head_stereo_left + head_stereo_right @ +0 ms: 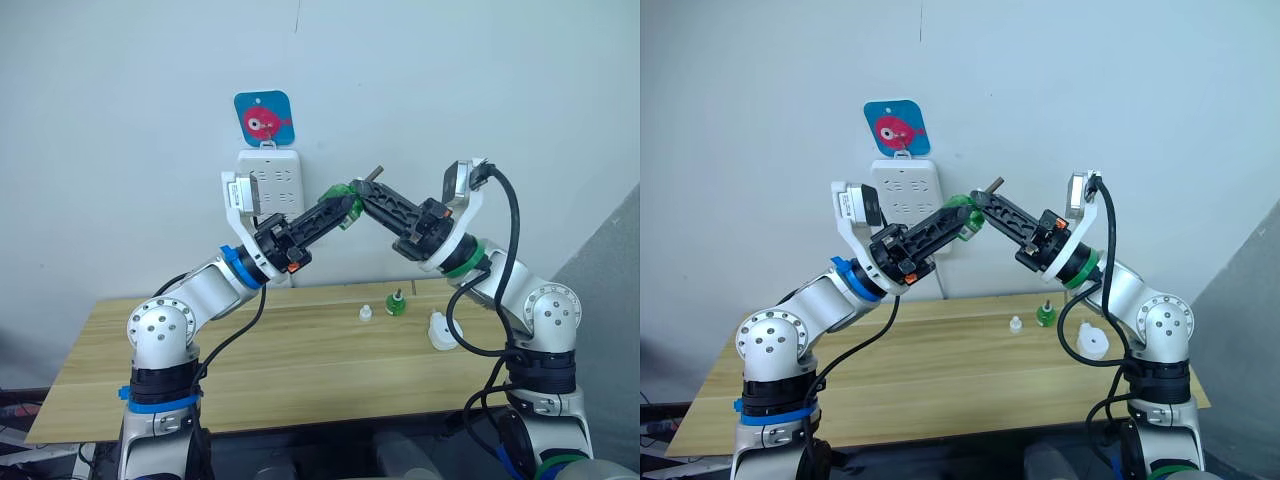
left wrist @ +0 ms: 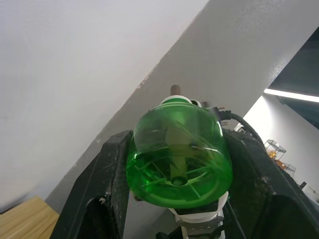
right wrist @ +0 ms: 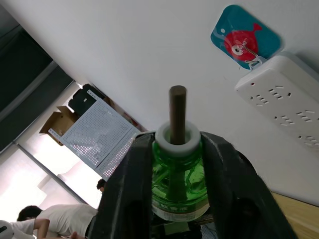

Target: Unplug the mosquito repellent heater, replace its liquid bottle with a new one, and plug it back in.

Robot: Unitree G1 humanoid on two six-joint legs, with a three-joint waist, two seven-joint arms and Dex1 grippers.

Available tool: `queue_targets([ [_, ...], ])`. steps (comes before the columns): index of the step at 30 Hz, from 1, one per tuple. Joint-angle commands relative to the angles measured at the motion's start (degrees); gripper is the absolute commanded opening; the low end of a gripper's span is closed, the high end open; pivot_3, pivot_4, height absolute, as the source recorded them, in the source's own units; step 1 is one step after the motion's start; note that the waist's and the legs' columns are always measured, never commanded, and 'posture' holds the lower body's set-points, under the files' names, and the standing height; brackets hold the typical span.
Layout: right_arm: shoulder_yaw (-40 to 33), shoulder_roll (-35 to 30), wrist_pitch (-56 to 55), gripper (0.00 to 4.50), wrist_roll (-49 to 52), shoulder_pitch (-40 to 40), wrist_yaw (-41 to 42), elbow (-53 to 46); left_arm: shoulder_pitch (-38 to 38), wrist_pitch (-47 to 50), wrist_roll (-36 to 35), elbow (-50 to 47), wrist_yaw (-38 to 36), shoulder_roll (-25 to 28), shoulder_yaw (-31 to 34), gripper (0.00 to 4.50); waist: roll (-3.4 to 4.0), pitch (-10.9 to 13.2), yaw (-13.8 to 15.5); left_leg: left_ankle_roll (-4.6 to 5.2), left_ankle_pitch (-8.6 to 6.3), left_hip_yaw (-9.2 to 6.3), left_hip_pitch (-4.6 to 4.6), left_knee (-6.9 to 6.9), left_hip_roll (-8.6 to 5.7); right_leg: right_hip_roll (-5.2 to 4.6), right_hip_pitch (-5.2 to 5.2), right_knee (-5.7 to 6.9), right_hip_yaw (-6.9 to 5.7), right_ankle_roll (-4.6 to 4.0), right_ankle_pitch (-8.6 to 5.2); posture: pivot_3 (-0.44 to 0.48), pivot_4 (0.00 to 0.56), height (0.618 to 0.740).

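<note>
- Two grippers meet mid-frame, raised in front of the wall, upper centre of the head views: left gripper coming from the left, right gripper from the right.
- One green liquid bottle sits between them. Left gripper's fingers press on either side of the bottle's base end; right gripper's fingers clamp around its neck end.
- One brown wick sticks out of the bottle's white collar, past the right gripper's fingertips.
- One white power strip hangs on the wall, upper centre-left of frame, behind the left arm. One blue tag with a red fish hangs directly above it.
- One wooden table fills the lower half of the frame.
- Three small items lie on the table, right of centre:
  - one mosquito repellent heater, white and rounded, nearest the right edge, well apart from the power strip;
  - one second green bottle, upright with its wick up, just left of the heater;
  - one small white cap, just left of that bottle.
- Right wrist view, lower left corner: one person in a white shirt, and the top of another head nearby.
</note>
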Motion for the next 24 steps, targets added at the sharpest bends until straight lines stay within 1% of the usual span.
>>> queue_targets([
  [1,-0.73,-0.78,-1.35,2.96,2.07,-0.46,0.42,-2.99,-0.41,-0.41,-0.95,0.24,-0.53,0.73,1.14,2.30,0.00,0.00,0.00,0.00,0.00,0.00,0.00,0.00,0.00,0.00,0.00,0.00,0.00,0.00,0.00,-0.124,0.006,0.740],
  [5,-0.70,-2.50,-1.10,4.42,1.91,0.90,0.95,-4.10,-0.03,-0.06,-1.32,0.44,-1.04,1.12,1.13,2.30,0.00,0.00,0.01,0.00,0.00,0.00,-0.01,0.00,0.00,0.00,0.00,-0.02,0.00,0.02,-0.01,-0.127,0.007,0.740],
  [6,-1.05,-3.84,-0.99,4.50,0.67,1.51,1.24,-4.55,0.18,0.21,-0.88,0.48,-1.66,1.64,1.07,2.30,0.00,0.00,0.02,0.00,0.00,0.00,-0.01,0.00,0.00,0.00,0.00,-0.02,0.00,0.03,-0.01,-0.128,0.010,0.740],
  [8,-2.44,-7.41,-0.92,4.50,-2.27,3.23,0.99,-5.37,0.73,0.78,-0.08,0.58,-2.73,2.96,1.17,2.30,0.00,0.02,0.05,0.00,0.00,0.00,-0.02,-0.01,0.00,0.00,0.00,-0.03,0.00,0.11,-0.07,-0.130,0.022,0.740],
  [10,-3.67,-12.73,-0.53,4.50,-7.05,5.32,1.67,-6.86,1.62,1.70,1.56,0.53,-5.19,5.54,1.00,2.30,0.01,0.04,0.13,0.00,0.00,0.02,-0.02,-0.02,-0.01,0.00,0.00,-0.06,0.02,0.13,-0.08,-0.136,0.032,0.740],
  [13,-4.03,-18.88,-0.34,4.50,-13.05,8.40,2.26,-9.92,3.24,2.91,3.60,0.36,-9.42,9.35,0.54,2.30,0.06,0.12,0.14,0.01,-0.01,0.08,0.00,-0.05,-0.02,0.00,-0.02,-0.10,0.08,0.15,-0.10,-0.156,0.050,0.740],
  [14,-3.69,-21.14,-0.30,4.50,-16.32,9.73,3.04,-11.14,3.65,3.28,4.15,0.70,-10.64,10.33,0.50,2.30,0.07,0.12,0.12,0.01,-0.01,0.10,0.00,-0.08,-0.01,0.02,-0.03,-0.10,0.09,0.15,-0.11,-0.156,0.050,0.740],
  [17,-1.51,-27.25,-1.10,4.50,-27.64,14.24,5.82,-14.67,4.74,3.66,7.96,1.25,-15.80,13.37,-0.69,2.30,0.09,0.33,0.09,0.01,-0.01,0.15,0.08,-0.20,0.00,0.03,-0.03,-0.13,0.12,0.11,-0.21,-0.181,0.074,0.740],
  [19,0.45,-30.83,-2.31,4.50,-35.68,16.99,7.17,-16.32,5.60,2.88,11.72,1.16,-19.23,14.93,-2.08,2.30,0.15,0.59,0.06,0.01,0.00,0.19,0.08,-0.22,0.00,0.03,-0.03,-0.18,0.15,0.10,-0.24,-0.195,0.089,0.740],
  [21,1.81,-33.77,-2.49,4.50,-42.07,19.23,7.44,-16.98,6.80,0.74,17.26,0.25,-23.39,16.76,-4.43,2.30,0.28,0.87,-0.02,0.01,-0.01,0.23,0.09,-0.24,0.01,0.03,-0.01,-0.30,0.19,0.09,-0.25,-0.202,0.103,0.740],
  [23,2.59,-35.57,-1.88,4.50,-45.85,20.57,8.23,-17.41,8.20,-2.29,22.69,-0.42,-26.62,17.79,-6.62,2.30,0.33,1.58,-0.07,0.01,-0.01,0.31,0.14,-0.25,0.01,0.03,0.05,-0.39,0.25,0.09,-0.25,-0.207,0.111,0.740],
  [24,2.99,-36.31,-0.65,4.50,-47.08,21.00,8.13,-17.48,9.03,-4.24,25.51,-0.82,-27.82,18.11,-7.70,2.30,0.31,1.84,-0.09,0.01,-0.01,0.33,0.14,-0.25,0.01,0.02,0.05,-0.42,0.28,0.09,-0.25,-0.213,0.125,0.740],
])
